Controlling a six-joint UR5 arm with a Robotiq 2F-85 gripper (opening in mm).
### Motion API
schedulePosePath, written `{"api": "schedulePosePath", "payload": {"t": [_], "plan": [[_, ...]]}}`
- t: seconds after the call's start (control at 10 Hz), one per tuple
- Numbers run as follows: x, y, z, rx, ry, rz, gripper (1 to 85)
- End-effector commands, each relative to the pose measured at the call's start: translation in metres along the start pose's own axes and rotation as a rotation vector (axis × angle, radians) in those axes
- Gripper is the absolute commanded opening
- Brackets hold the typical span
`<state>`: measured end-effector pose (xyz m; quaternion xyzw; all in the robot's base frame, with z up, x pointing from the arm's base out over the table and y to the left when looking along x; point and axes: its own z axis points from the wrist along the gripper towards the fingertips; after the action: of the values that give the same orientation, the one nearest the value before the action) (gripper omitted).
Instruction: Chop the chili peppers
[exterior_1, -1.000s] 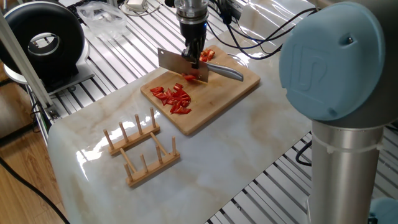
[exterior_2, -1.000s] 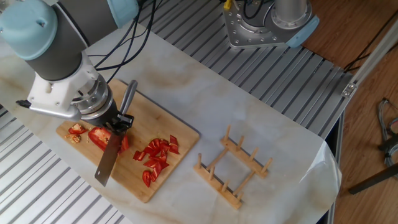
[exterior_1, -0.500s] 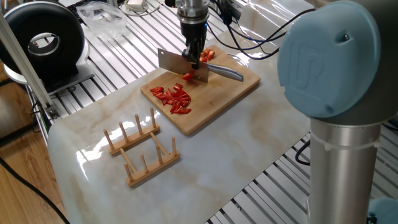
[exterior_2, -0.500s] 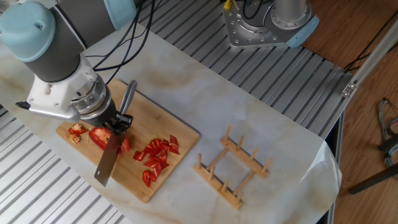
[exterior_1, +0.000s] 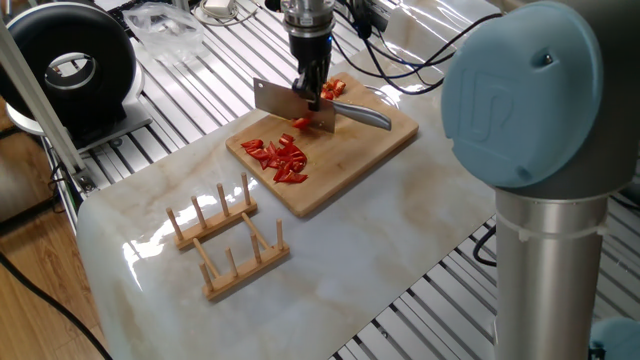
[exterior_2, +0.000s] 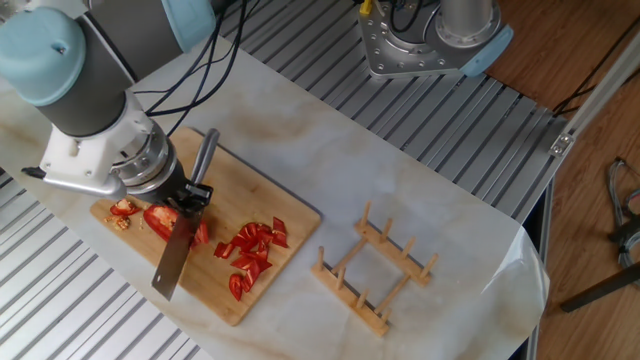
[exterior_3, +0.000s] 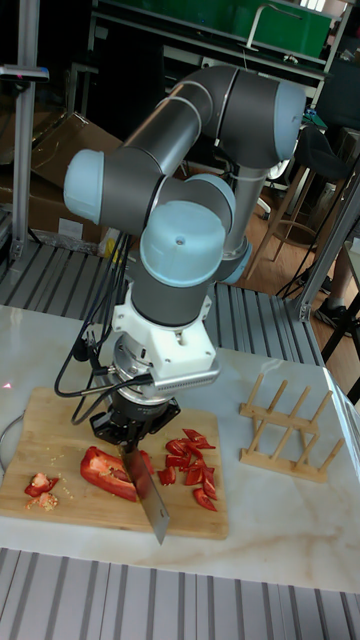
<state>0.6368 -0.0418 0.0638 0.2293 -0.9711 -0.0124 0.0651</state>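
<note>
While our hand grips the cleaver, the chili peppers at the cutting board's left look glossy, slippery and soft, best pinned by the blade.

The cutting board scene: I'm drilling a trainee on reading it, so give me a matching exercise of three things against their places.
1. cleaver
2. chopped chili bits
3. wooden rack

A. on the marble, off the cutting board
B. piled on the board's end nearest the rack
C. held in the gripper, blade over the uncut chili piece

Pairs: 1-C, 2-B, 3-A
</note>
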Motion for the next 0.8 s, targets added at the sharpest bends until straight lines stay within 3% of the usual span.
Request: {"api": "schedulePosePath", "payload": {"t": [0.0, 0.2, 0.3, 0.7], "plan": [[0.0085, 0.0025, -0.0062, -0.005, 0.012, -0.005, 1.3], [0.0159, 0.0064, -0.0081, 0.0, 0.035, -0.002, 1.3], [0.017, 0.0067, -0.0067, 0.024, 0.047, 0.003, 1.3], [0.0177, 0.0105, -0.0049, -0.015, 0.027, 0.004, 1.3]]}}
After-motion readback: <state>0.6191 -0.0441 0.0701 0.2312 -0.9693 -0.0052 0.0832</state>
